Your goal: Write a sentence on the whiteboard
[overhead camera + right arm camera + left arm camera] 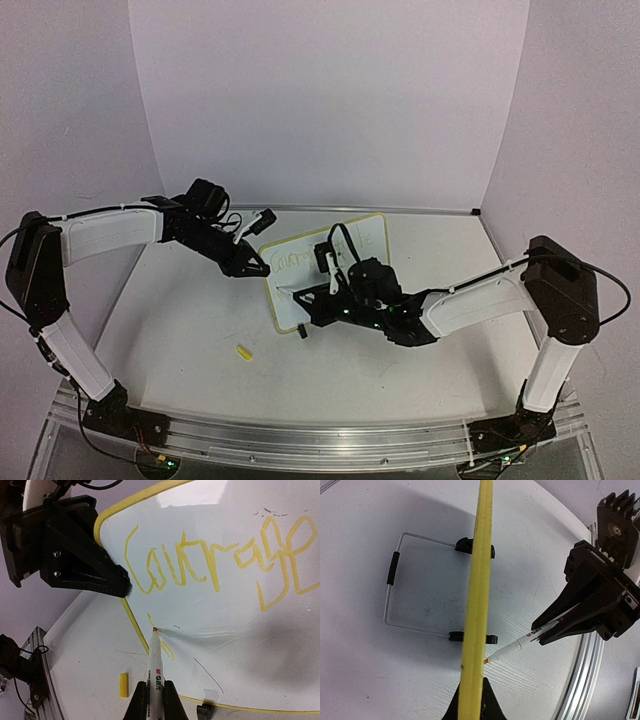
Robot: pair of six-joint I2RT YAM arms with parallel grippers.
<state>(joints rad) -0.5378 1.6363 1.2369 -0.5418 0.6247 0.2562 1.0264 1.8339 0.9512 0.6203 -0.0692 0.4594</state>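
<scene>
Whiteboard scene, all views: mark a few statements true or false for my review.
1. The right gripper holds a marker with its tip at the whiteboard. True.
2. The left gripper is open, clear of the board. False: it is shut on the yellow frame.
3. The writing is black. False: it is yellow.
4. A yellow cap lies on the table. True.
5. The whiteboard lies flat. False: it stands on a wire stand.

One whiteboard (368, 238), one marker (155, 666), perhaps one cap (243, 351)
</scene>
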